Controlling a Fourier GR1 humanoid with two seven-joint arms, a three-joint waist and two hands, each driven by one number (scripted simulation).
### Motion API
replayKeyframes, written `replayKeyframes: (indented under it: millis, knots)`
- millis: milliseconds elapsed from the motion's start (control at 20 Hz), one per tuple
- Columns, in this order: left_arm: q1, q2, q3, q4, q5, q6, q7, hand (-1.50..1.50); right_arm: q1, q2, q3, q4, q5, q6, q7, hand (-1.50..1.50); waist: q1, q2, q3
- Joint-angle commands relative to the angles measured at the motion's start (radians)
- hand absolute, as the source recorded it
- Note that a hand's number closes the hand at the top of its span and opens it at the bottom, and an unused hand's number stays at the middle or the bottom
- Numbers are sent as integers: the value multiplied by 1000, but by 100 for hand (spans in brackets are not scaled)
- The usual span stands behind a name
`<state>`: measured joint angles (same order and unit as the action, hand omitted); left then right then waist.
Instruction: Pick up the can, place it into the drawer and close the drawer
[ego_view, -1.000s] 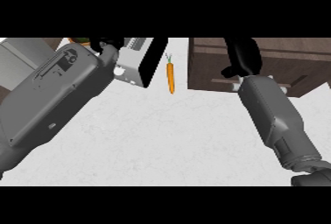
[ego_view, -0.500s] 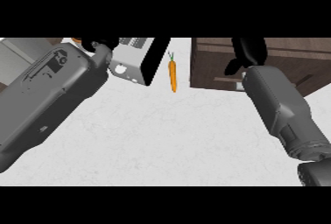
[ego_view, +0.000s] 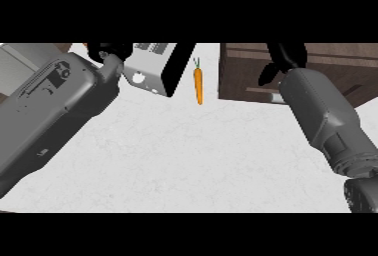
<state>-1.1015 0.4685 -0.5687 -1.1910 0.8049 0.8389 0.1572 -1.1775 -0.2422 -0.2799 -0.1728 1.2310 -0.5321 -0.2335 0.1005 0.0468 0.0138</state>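
No can anywhere we can see, and we can't tell what either hand is doing: right hand (ego_view: 284, 59) over the brown drawer front (ego_view: 325, 60), left hand (ego_view: 103, 50) up top. Guessing the drawer step, closing next.

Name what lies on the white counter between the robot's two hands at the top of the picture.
In the head view, a carrot lies between the left hand and the right hand, beside a grey appliance next to the left hand.

Both hands' fingers (ego_view: 279, 60) seem cut off at the top edge.
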Motion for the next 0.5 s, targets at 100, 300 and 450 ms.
replayKeyframes:
  millis: [100,300,450]
  knots:
    - [16,-4,-2,-15,-9,6,-2,-150,-80,76,-220,-32,-243,83,-96,-150,18,-7,-5]
    - [44,10,-10,-36,-17,9,7,-150,-74,40,-309,-32,-334,157,-178,-150,5,-14,-8]
    - [32,36,13,-49,-9,-6,28,-150,-74,35,-330,-23,-353,177,-201,-150,9,-11,-10]
